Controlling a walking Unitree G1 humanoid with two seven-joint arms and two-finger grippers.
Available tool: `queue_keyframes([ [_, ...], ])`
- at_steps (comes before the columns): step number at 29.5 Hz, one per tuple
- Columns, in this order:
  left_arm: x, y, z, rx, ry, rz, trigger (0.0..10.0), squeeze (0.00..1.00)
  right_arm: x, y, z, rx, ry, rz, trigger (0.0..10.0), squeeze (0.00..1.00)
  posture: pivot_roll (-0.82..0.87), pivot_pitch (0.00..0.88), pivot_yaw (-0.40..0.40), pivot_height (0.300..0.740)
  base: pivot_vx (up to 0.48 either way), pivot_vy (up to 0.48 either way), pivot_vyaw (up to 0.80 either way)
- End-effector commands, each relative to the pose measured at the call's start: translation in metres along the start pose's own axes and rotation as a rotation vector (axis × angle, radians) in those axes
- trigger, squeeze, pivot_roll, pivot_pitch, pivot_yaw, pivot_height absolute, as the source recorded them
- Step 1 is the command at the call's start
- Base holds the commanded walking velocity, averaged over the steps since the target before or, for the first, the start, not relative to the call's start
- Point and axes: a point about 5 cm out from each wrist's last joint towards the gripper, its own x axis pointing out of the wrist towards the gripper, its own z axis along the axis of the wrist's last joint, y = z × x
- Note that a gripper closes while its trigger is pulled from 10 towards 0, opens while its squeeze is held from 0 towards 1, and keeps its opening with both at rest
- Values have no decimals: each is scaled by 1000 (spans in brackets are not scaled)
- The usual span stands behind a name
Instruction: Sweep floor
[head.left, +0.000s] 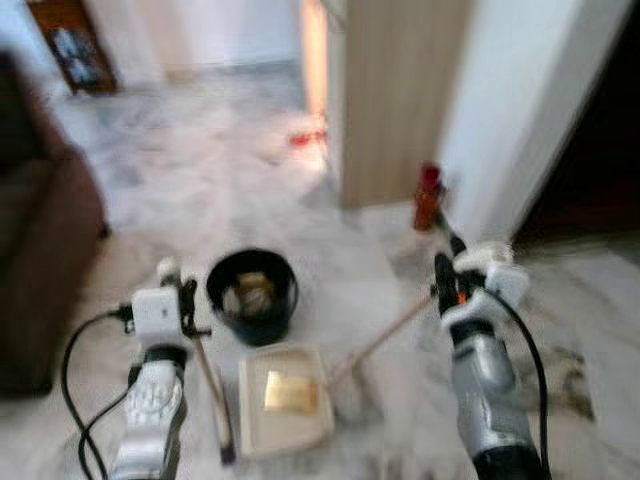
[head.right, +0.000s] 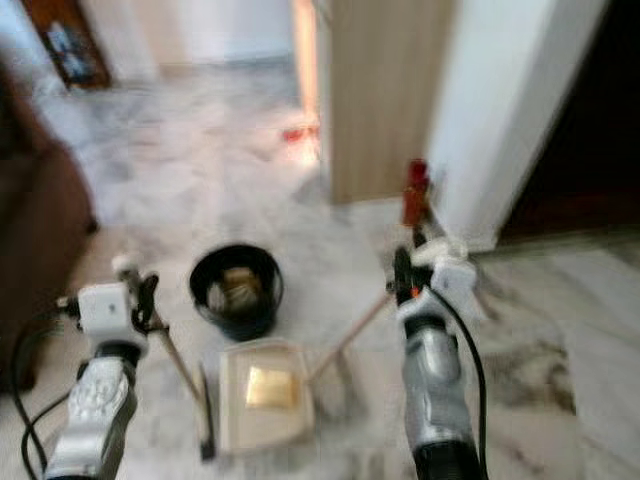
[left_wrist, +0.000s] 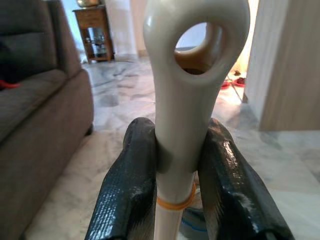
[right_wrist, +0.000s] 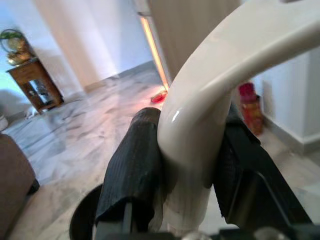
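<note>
My left gripper (head.left: 181, 296) is shut on the cream top end, with a hanging hole, of a long handle (left_wrist: 186, 100). That stick (head.left: 210, 385) slants down to the floor at the left edge of a cream dustpan (head.left: 300, 425). A flat golden piece (head.left: 290, 392) lies in the pan. My right gripper (head.left: 447, 276) is shut on a curved cream handle (right_wrist: 200, 105). Its tan stick (head.left: 385, 335) runs down to the pan's right side. Behind the pan stands a black bin (head.left: 252, 291) holding crumpled paper.
A brown sofa (head.left: 40, 260) lines the left. A red bottle (head.left: 429, 195) stands by the white wall, next to a wooden panel (head.left: 400, 100). Small red items (head.left: 308, 136) lie further back, a side table (head.left: 70, 45) far left. Dark marks (head.left: 570, 375) stain the marble floor at right.
</note>
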Motion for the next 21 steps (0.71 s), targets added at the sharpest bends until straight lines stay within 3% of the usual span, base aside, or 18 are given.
queue_keyframes([
  [1,4,-1,9,2,-39,-7,9333,0,4,1,10,-4,-39,2,10000,0,27,0,-15,740,0,424,0],
  [14,4,-1,9,4,-42,-4,9373,0,7,2,15,1,-53,9,10000,0,29,0,-17,740,0,425,0],
  [17,4,0,9,5,-41,2,9882,0,11,1,23,10,-81,-2,10000,0,29,0,-17,740,0,0,0],
  [21,4,1,9,6,-42,3,9843,0,17,2,34,10,-122,-2,10000,0,29,0,-17,740,0,0,0],
])
